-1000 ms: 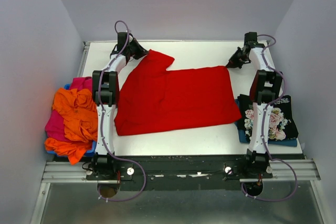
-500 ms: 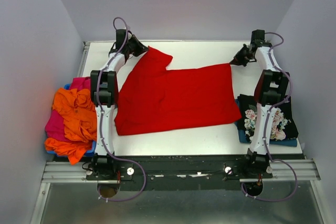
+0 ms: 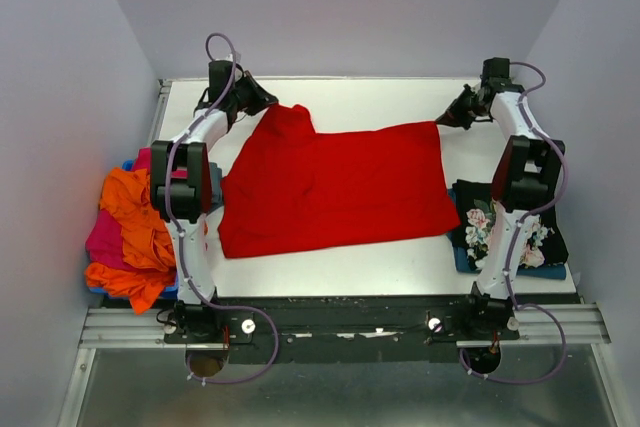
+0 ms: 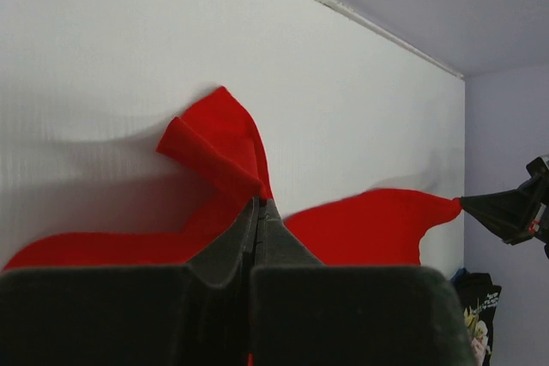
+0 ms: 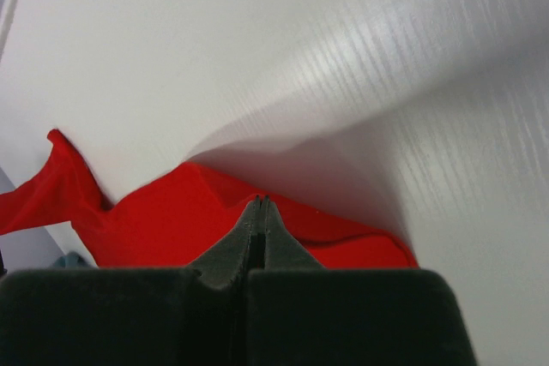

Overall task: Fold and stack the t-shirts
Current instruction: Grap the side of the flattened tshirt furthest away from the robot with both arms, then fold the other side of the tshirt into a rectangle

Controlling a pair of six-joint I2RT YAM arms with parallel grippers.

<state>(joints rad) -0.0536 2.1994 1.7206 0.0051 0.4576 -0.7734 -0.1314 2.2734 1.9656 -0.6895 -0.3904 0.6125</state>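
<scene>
A bright red t-shirt (image 3: 335, 187) lies spread on the white table (image 3: 380, 97). My left gripper (image 3: 262, 107) is at the far left and is shut on the shirt's far left sleeve. In the left wrist view the gripper (image 4: 259, 204) pinches the cloth, and the sleeve (image 4: 214, 147) bunches up beyond the tips. My right gripper (image 3: 445, 122) is at the far right, shut on the shirt's far right corner. In the right wrist view it (image 5: 260, 201) grips a raised fold of red cloth (image 5: 171, 212).
A loose pile with an orange tee (image 3: 140, 212), a magenta-pink one (image 3: 105, 232) and some blue lies at the table's left edge. A folded black floral tee (image 3: 515, 227) sits on a blue one (image 3: 462, 259) at the right, beside the right arm. Walls close in on three sides.
My left gripper has lifted the sleeve, so it pokes out less to the right. My right gripper lifted its corner.
</scene>
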